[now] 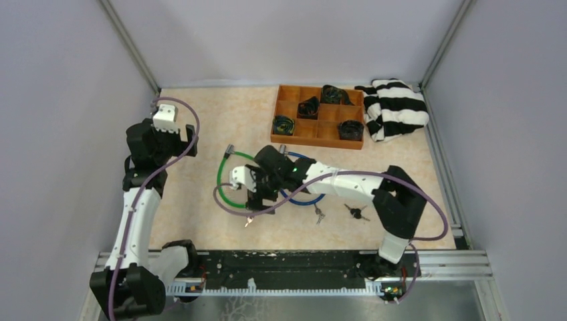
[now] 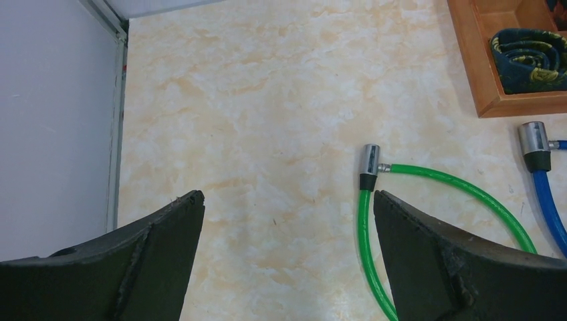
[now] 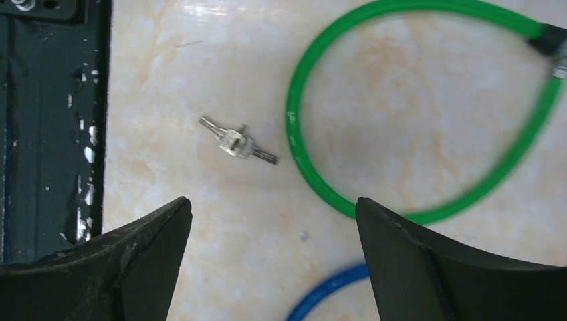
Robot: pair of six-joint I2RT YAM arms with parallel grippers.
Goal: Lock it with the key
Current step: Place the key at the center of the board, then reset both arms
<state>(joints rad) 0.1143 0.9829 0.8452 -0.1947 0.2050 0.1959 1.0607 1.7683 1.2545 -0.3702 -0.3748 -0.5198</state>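
A small silver key (image 3: 238, 144) lies flat on the table, just ahead and to the left of my right gripper's (image 3: 274, 207) open jaws; from above the key (image 1: 249, 221) sits below that gripper (image 1: 261, 199). The green cable lock (image 3: 314, 167) loops beside it, its metal head (image 2: 369, 167) near my left gripper (image 2: 287, 197). That left gripper (image 1: 180, 144) hovers open over bare table with nothing between its fingers. A blue cable lock (image 1: 301, 199) lies partly under the right arm, its head (image 2: 533, 144) showing.
Two more keys (image 1: 319, 215) (image 1: 358, 212) lie near the right arm's base. A wooden tray (image 1: 294, 134) with rolled items stands at the back, a striped cloth (image 1: 394, 107) beside it. The black rail (image 3: 47, 127) runs along the near edge.
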